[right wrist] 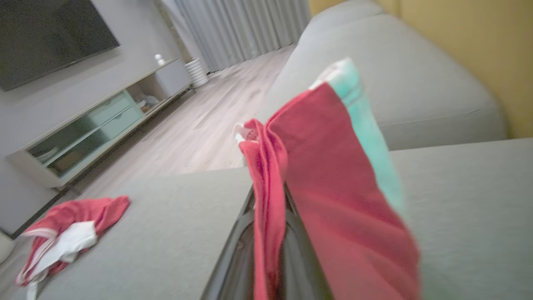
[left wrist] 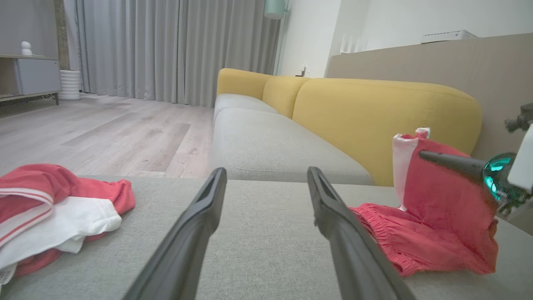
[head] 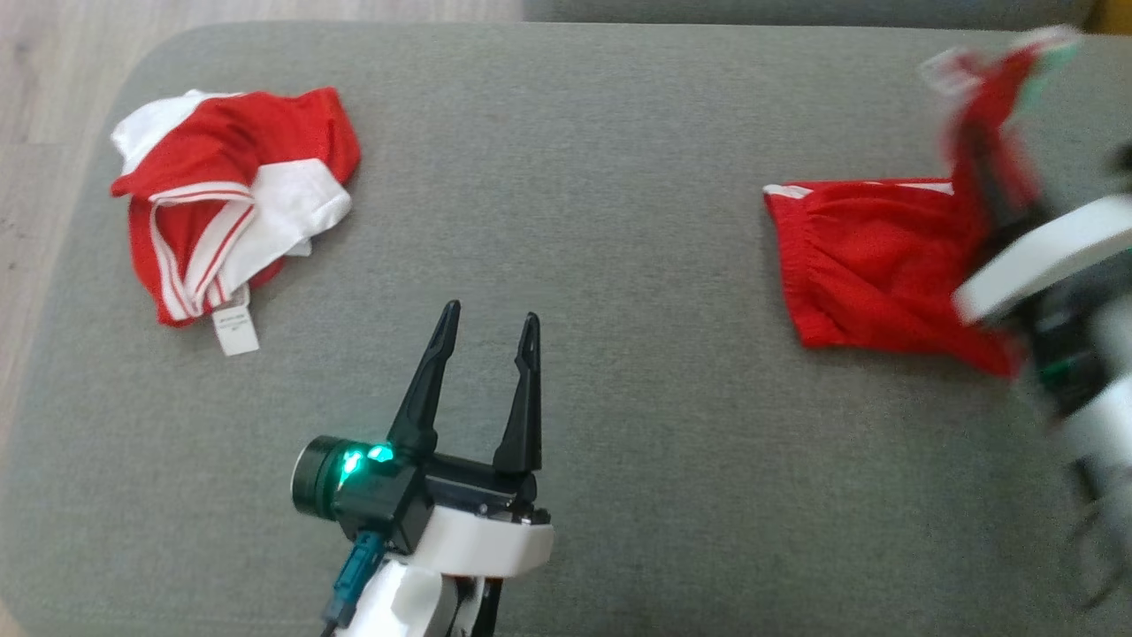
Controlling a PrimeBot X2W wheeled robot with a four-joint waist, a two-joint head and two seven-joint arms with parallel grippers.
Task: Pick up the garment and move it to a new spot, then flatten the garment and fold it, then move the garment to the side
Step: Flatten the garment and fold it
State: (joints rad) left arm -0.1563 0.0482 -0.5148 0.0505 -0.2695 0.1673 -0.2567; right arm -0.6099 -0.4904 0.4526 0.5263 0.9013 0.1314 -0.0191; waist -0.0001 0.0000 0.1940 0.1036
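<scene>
Right fingers (right wrist: pixel 235 258) clamp the garment (right wrist: pixel 333 187), blurred in head view.

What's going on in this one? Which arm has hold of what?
The robot is working over a grey cushion with two red garments on it. Its right gripper is shut on one edge of the red shorts, holding that edge up while the rest lies on the cushion. The left gripper is open and empty above bare cushion. A crumpled red-and-white garment lies apart at the robot's left, untouched. Nothing has been fully folded yet.
</scene>
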